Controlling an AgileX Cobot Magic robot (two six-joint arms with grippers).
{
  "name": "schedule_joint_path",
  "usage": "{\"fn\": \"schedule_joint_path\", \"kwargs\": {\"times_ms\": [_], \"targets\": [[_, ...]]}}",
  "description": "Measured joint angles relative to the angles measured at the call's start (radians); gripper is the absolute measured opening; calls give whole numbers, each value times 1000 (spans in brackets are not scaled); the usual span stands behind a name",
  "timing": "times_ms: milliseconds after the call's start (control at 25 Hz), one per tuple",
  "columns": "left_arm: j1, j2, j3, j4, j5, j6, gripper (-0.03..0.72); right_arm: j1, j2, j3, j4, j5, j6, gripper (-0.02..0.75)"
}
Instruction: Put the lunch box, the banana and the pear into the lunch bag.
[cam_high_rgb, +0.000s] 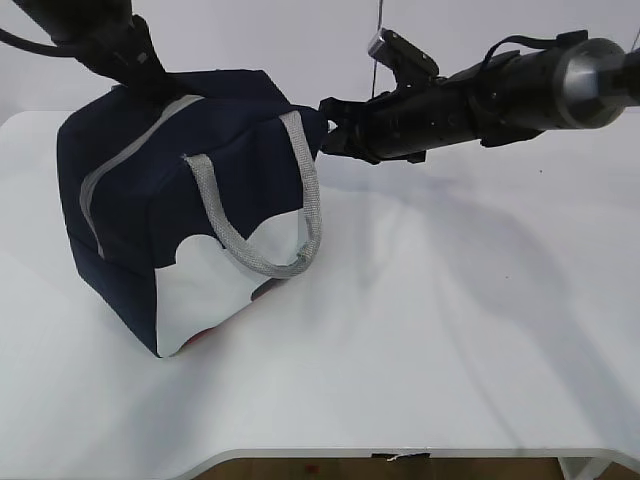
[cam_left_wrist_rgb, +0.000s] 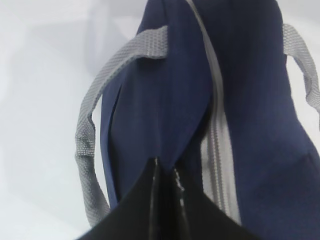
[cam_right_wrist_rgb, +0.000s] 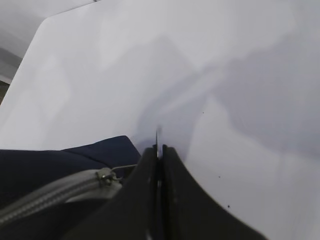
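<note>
A: Where's the lunch bag (cam_high_rgb: 190, 220)?
B: Left on the desk (cam_high_rgb: 450, 330), zipped.
A: The hands?
B: Right hand (cam_high_rgb: 328, 128) pinches the zipper pull (cam_right_wrist_rgb: 117, 170); left hand (cam_left_wrist_rgb: 165, 172), far, clamps fabric, likely bracing it. Food unseen.

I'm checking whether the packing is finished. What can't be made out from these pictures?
- Bag contents: the lunch bag is zipped shut in every view; box, banana and pear are unseen.
- Left gripper: shut on bag fabric; the exterior view's top edge cuts its arm off.
- Right gripper: shut by the zipper pull; what it pinches is hidden.
</note>
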Motion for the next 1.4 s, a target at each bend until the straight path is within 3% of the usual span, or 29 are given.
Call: {"fn": "schedule_joint_path", "kwargs": {"times_ms": [1400], "targets": [[6, 0, 0, -4, 0, 2, 1, 0, 69, -45, 3, -75, 55, 6]]}}
